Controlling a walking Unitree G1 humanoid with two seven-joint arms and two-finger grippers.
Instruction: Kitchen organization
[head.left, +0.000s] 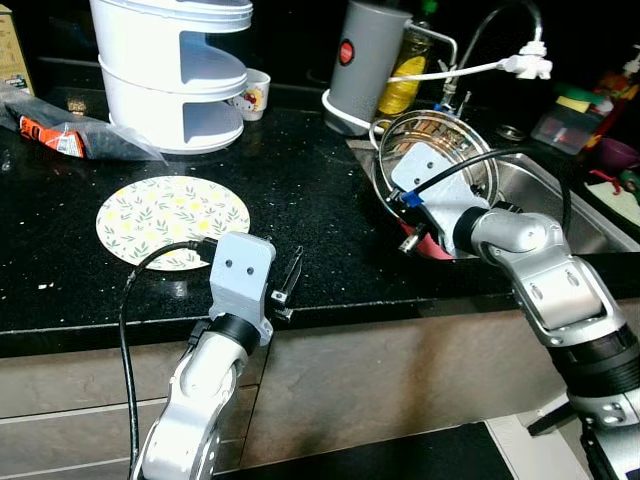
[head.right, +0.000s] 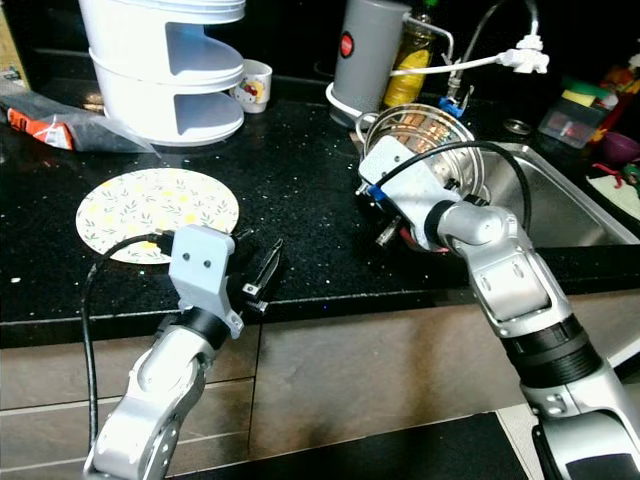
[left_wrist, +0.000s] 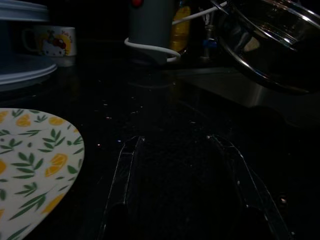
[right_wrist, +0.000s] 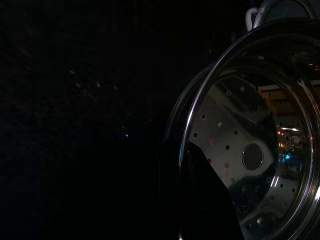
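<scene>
1. Left eye: my right gripper (head.left: 425, 215) is at the sink's (head.left: 570, 205) left edge, with the steel colander (head.left: 440, 150) tilted on its rim just behind the wrist housing. The housing hides the fingers here, so I can't tell the grip from this view. The left gripper (head.left: 288, 285) rests low over the counter (head.left: 300, 180) near the front edge, just right of the floral plate (head.left: 172, 218).
2. Right eye: same layout. The colander leans over the sink/counter seam, with the grey kettle (head.right: 365, 55) behind it.
3. Left wrist: left fingers (left_wrist: 125, 185) are spread wide with bare counter between them, holding nothing. The plate's edge is just beside one finger.
4. Right wrist: the colander's perforated inside is close up, and a dark finger (right_wrist: 210, 200) appears to sit inside the rim. I judge it pinched on the rim, though the second finger isn't visible.
5. Step, my read: lifting the colander out of the sink area. Next I need a steady carry clear of the tap, then a flat set-down on open counter.
</scene>
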